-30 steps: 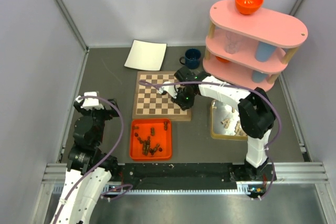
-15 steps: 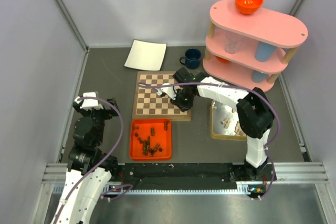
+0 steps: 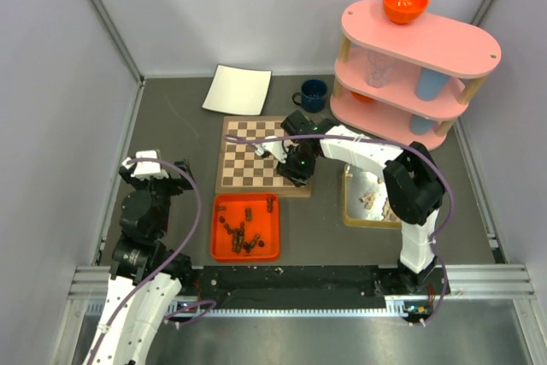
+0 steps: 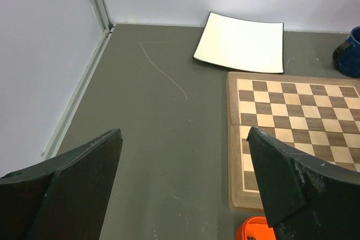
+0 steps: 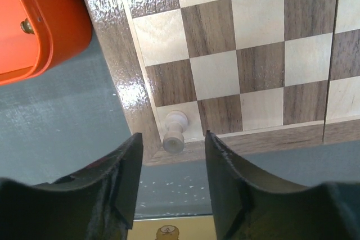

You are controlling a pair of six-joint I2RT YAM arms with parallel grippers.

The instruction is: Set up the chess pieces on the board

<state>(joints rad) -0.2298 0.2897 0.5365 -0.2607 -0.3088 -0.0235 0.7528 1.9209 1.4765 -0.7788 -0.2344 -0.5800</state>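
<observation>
1. The board (image 3: 256, 153) has bare grey table (image 4: 146, 139) wide open off its left edge. Its near edge almost meets the orange tray (image 3: 246, 197) of dark pieces (image 3: 239, 230).
2. The right gripper (image 5: 172, 137) hangs over the board's near right corner, fingers parted and released. A pale pawn (image 5: 175, 132) stands free on the corner square (just inside the rim).
3. The left gripper (image 4: 184, 139) hovers left of the board, spread wide and holding nothing.
4. Only the right wrist view shows the pawn. The overhead view shows the pale pieces (image 3: 372, 201) in a box right of the board.
</observation>
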